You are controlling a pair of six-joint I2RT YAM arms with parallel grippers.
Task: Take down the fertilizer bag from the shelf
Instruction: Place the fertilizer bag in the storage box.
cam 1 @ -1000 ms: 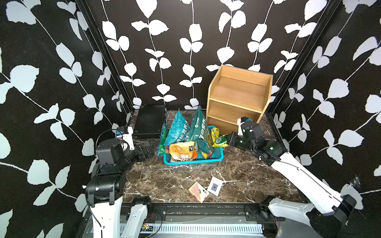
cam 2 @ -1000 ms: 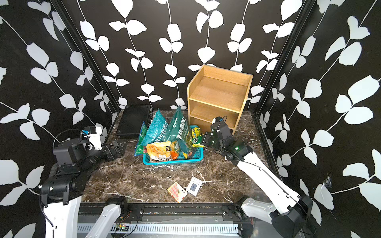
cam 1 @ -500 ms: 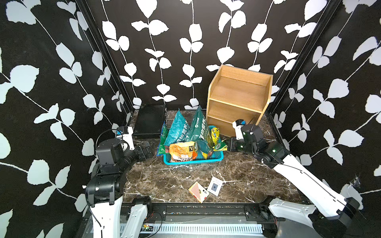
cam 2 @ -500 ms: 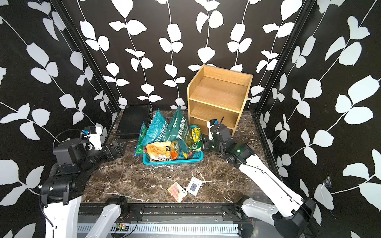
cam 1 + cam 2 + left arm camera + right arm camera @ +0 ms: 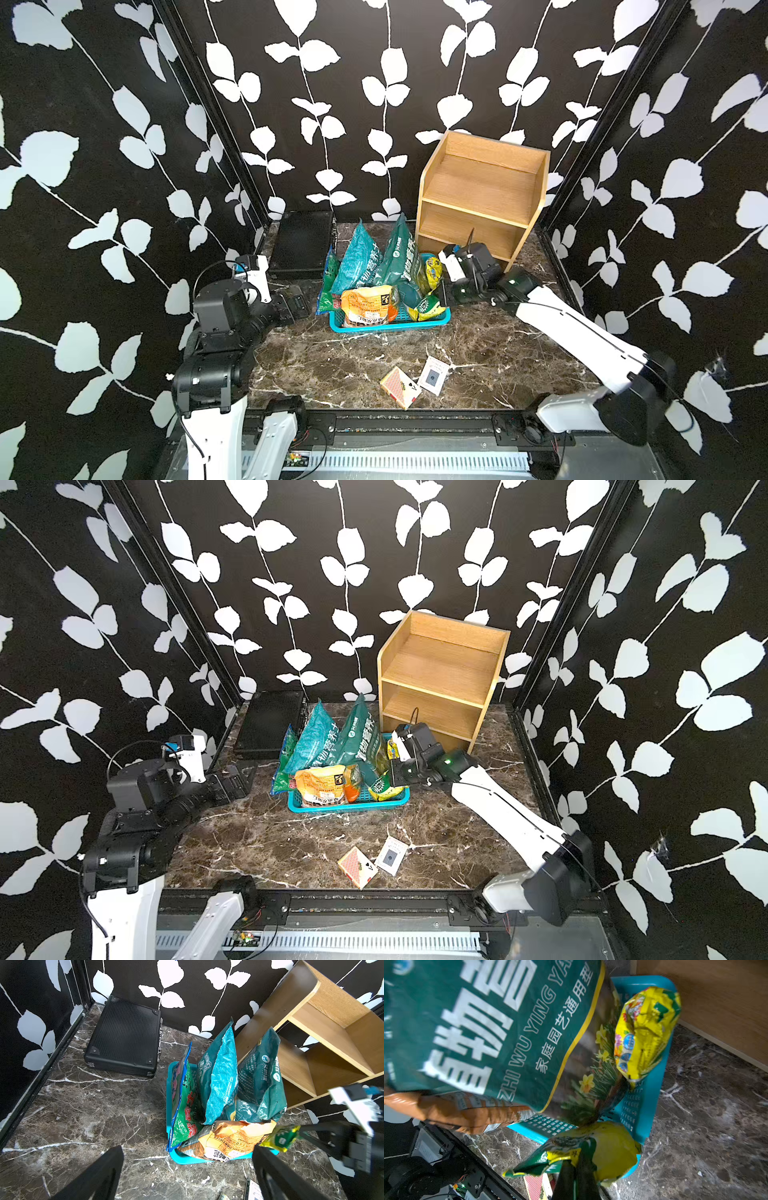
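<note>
Yellow-green fertilizer bag [image 5: 612,1147] is pinched at its top edge by R gripper [image 5: 578,1159], jaws pressed together on it, at front-right corner of turquoise basket [image 5: 386,326], off the 3-tier shelf [image 5: 482,195] nearby. L gripper [image 5: 301,300] is held spread, well apart from the bag. 2 tall teal bags [image 5: 361,262] are stood in basket. 2 card packs lie on marble [image 5: 332,365] btwn basket & front edge.
</note>
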